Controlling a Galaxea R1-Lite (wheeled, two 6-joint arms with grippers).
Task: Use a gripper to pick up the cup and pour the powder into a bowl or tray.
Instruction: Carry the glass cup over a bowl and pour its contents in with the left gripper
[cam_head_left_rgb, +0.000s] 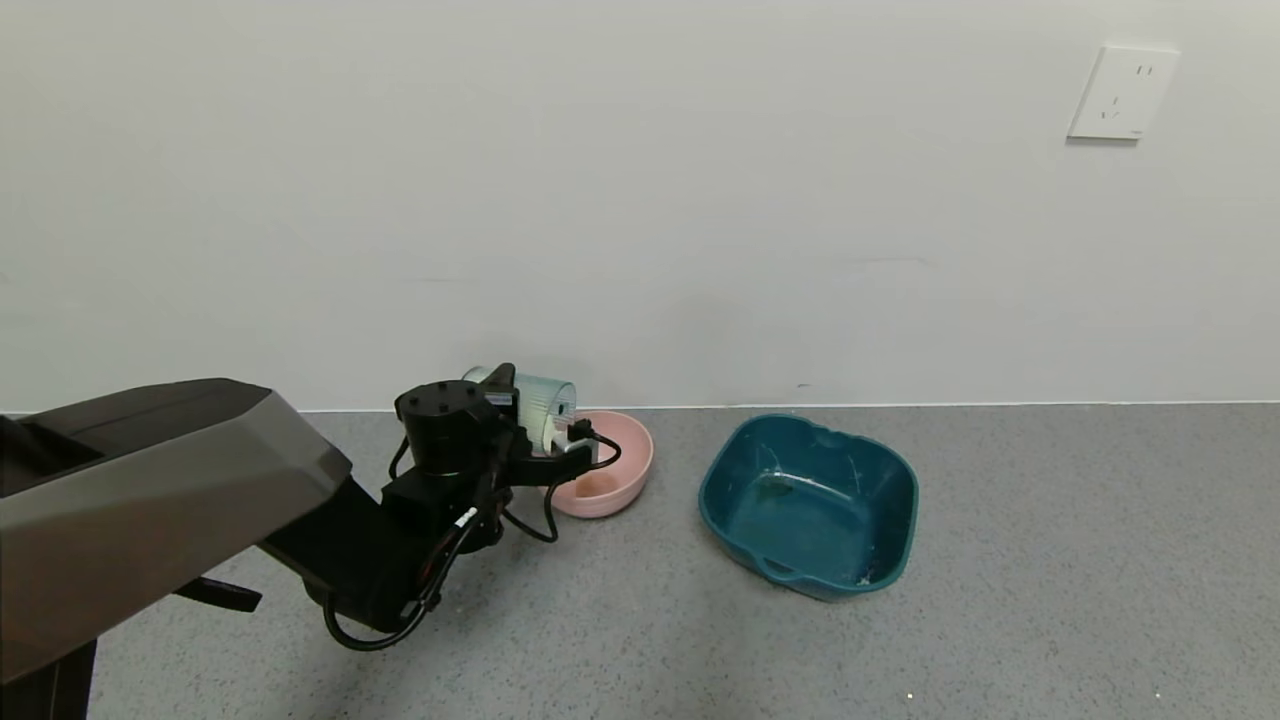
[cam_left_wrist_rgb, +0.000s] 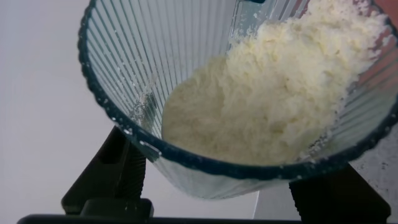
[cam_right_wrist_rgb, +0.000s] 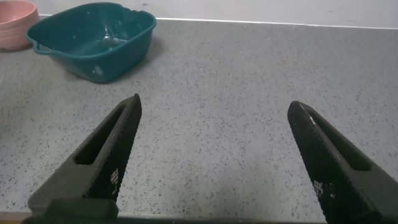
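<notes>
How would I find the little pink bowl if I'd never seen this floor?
Look along the white wall to where it meets the grey floor. Two containers sit there; the pink bowl is the small round one, beside the bigger, squarish teal tray, under the ribbed cup tipped by the left hand.

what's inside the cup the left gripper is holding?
Off-white powder is piled against the lower side of the tipped cup, reaching toward its rim. The left gripper holds it beside the pink bowl. The cup's base is covered by powder.

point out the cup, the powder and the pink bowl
cup (cam_head_left_rgb: 545, 408), head view, on its ribbed side wall.
powder (cam_left_wrist_rgb: 261, 106), left wrist view, on the middle of the heap inside the cup.
pink bowl (cam_head_left_rgb: 632, 445), head view, on its right rim.
</notes>
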